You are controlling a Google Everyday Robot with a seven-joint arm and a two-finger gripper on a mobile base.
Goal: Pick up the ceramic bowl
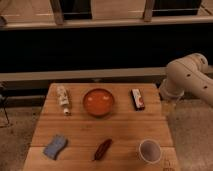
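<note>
The ceramic bowl (98, 102) is round, shallow and glossy orange-red. It sits upright on the wooden table (125, 131), at the middle of the far half. A white arm segment (186, 77) bends in from the right edge, beside the table's far right corner, a good way right of the bowl. The gripper is in view at the end of the arm, open. Nothing touches the bowl.
A white tube (63, 99) lies left of the bowl and a dark snack bar (137, 99) right of it. Nearer the front are a blue sponge (55, 146), a red chili pepper (102, 149) and a white cup (149, 150). A dark railing runs behind the table.
</note>
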